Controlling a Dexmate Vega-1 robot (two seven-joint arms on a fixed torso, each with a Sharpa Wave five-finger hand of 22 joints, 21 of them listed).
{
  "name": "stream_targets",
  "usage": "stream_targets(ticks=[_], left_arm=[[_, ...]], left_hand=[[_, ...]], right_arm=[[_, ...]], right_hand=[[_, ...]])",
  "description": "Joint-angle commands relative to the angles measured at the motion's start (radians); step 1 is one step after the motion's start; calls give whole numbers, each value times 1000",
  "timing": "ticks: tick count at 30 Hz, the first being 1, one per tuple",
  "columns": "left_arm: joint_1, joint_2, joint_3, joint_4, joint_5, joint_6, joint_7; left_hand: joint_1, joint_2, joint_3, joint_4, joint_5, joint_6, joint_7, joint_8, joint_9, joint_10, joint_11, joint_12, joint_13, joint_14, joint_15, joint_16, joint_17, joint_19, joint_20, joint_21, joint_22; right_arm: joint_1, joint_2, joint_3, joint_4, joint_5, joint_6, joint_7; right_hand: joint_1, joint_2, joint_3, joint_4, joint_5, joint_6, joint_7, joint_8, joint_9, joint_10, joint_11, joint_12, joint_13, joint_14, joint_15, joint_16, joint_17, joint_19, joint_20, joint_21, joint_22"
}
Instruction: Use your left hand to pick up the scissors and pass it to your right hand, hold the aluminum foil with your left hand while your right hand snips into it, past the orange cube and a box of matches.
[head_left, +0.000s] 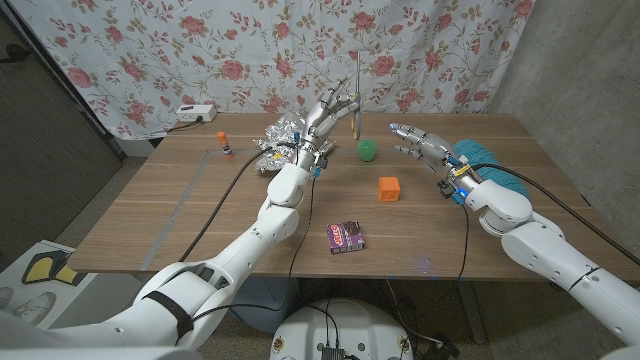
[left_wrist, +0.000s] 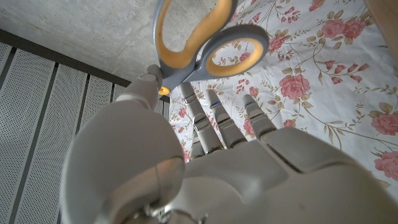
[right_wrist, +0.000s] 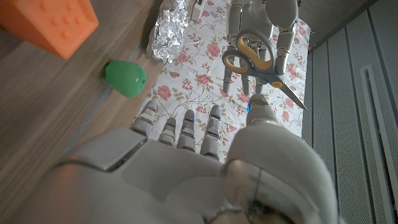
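The left hand (head_left: 328, 113) holds the scissors (head_left: 356, 95) aloft mid-handover; the right hand (head_left: 425, 146), fingers apart and empty, likely must next reach in for the handles

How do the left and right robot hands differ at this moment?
The left robot hand is raised above the table holding the scissors; the right robot hand holds nothing, fingers spread. The left is over the foil; the right reaches toward the scissors. Both are off the table.
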Motion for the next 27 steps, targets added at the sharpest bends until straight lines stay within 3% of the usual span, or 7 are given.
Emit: stream_targets(ticks=[1,8,21,27], left_arm=[[-12,0,9,15,-62,-4,-80],[-16,-7,10,32,-91,-8,-110],[-35,-28,15,83,-163,-9,-194],[-42,-33,17,93,-193,6,-228]], left_hand=[[9,16,5,4,8,-2,1,-6,2,-3,-5,3,106,-20,-10,-5,0,-6,0,0,4],[7,16,5,5,8,-2,2,-6,2,-8,-5,0,103,-22,-9,-8,-1,-9,1,-1,4],[2,16,4,8,9,-2,1,-5,2,-9,-5,1,102,-23,-9,-12,-2,-10,2,0,4],[2,17,4,8,9,-1,2,-5,2,-9,-5,2,102,-23,-10,-12,-2,-10,3,0,4]], right_arm=[[28,7,-19,30,33,-6,47],[38,13,-23,51,68,1,87],[59,18,-37,80,112,3,147],[80,13,-50,99,117,0,188]], right_hand=[[16,1,15,1,8,13,-2,-4,9,-55,-1,-14,9,-42,-8,-10,0,-31,1,-7,1],[41,3,35,-7,20,48,-14,2,16,-156,11,-43,3,-63,1,-12,0,-51,-1,-4,0],[67,2,51,-13,29,55,-24,-1,21,-218,15,-52,-14,-95,6,-20,-2,-66,0,-4,1],[85,5,62,-17,34,65,-24,0,21,-236,1,-52,-22,-106,1,-22,-3,-72,-1,-4,1]])
